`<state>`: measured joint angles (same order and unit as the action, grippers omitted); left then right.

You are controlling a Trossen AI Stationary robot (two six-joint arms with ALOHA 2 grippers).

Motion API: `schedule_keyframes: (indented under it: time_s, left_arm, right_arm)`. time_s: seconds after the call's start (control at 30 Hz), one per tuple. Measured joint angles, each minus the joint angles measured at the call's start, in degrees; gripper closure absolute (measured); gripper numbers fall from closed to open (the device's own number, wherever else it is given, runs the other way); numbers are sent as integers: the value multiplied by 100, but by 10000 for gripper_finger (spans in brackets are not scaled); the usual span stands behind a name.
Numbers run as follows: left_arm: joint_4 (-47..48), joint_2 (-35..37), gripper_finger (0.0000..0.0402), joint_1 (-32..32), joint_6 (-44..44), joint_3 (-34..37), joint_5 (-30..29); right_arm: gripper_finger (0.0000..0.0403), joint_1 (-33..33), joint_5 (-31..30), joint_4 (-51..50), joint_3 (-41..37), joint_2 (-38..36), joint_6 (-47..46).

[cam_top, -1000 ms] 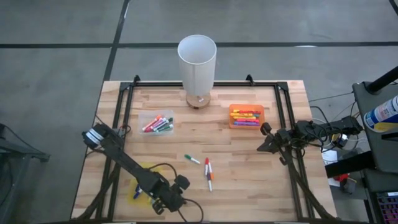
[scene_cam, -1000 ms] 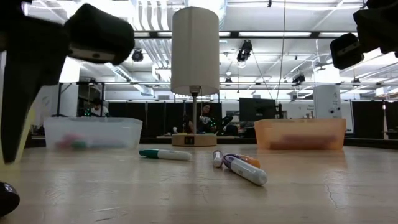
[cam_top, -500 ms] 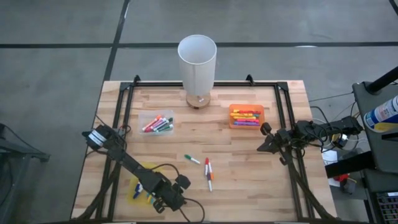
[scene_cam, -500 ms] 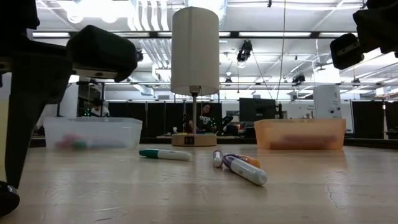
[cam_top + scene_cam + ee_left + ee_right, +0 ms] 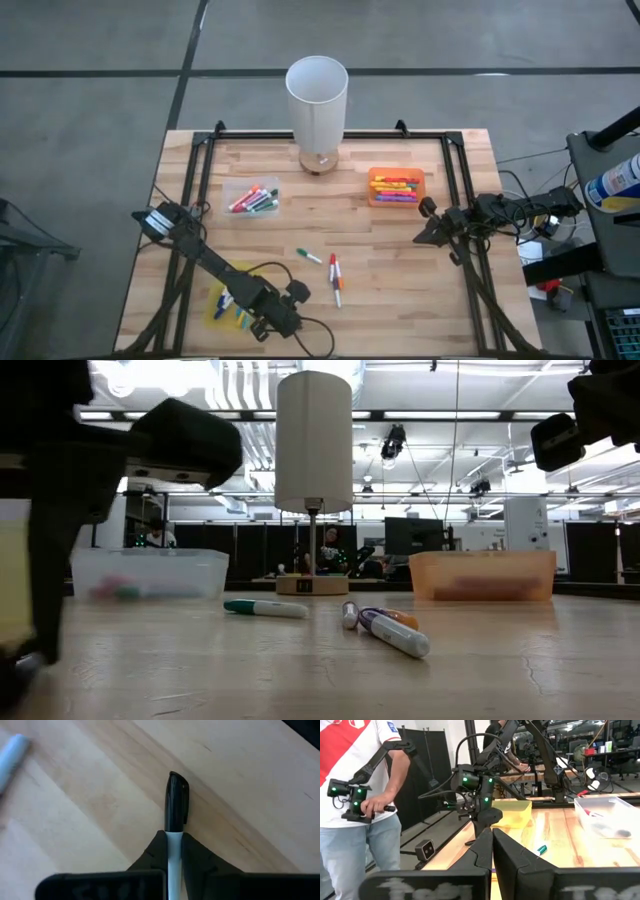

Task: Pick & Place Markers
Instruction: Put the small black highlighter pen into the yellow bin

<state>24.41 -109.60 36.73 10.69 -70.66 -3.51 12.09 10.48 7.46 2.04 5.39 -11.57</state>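
My left gripper (image 5: 291, 297) hovers near the table's near edge, right of the yellow tray (image 5: 226, 305), shut on a white marker with a black cap (image 5: 176, 800). A green-capped marker (image 5: 308, 256) and a red and an orange one (image 5: 336, 276) lie flat on the wood mid-table; the low view shows them too (image 5: 265, 608) (image 5: 392, 632). Another pale marker (image 5: 11, 751) lies at the edge of the left wrist view. My right gripper (image 5: 424, 226) is shut on nothing, raised at the table's right side. My left gripper pinches the marker's white barrel (image 5: 173, 851) between its two fingers (image 5: 152, 855), which lie along the marker. The black cap end sticks out past the fingertips, close over the wood. Whether the cap touches the table cannot be told.
A clear tray (image 5: 252, 198) with several markers sits far left of centre, an orange tray (image 5: 395, 187) full of markers far right. A white-shaded lamp (image 5: 317, 100) stands at the far edge. A black frame runs along the table's sides. A person (image 5: 360, 795) stands beyond the table.
My left gripper has drifted a little toward the table's right, away from the yellow tray, and closed on the marker. The right arm and the loose markers have not moved.
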Motion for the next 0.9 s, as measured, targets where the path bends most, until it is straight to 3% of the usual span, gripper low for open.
schedule_keyframes:
  time_s: [0.13,0.5,0.7,0.9]
  left_arm:
    - [477,100,380,-57,-74,-400,-159]
    - [2881,886,380,-63,-1332,-1524,-404]
    - [3695,1746,380,-63,-2836,-1246,-585]
    - [3930,2772,380,-33,-5230,-333,-813]
  right_arm:
    - [394,0,0,0,0,0,0]
    - [394,0,0,0,-2,3,0]
    - [394,1,0,0,-1,2,0]
    - [394,-1,0,0,0,2,0]
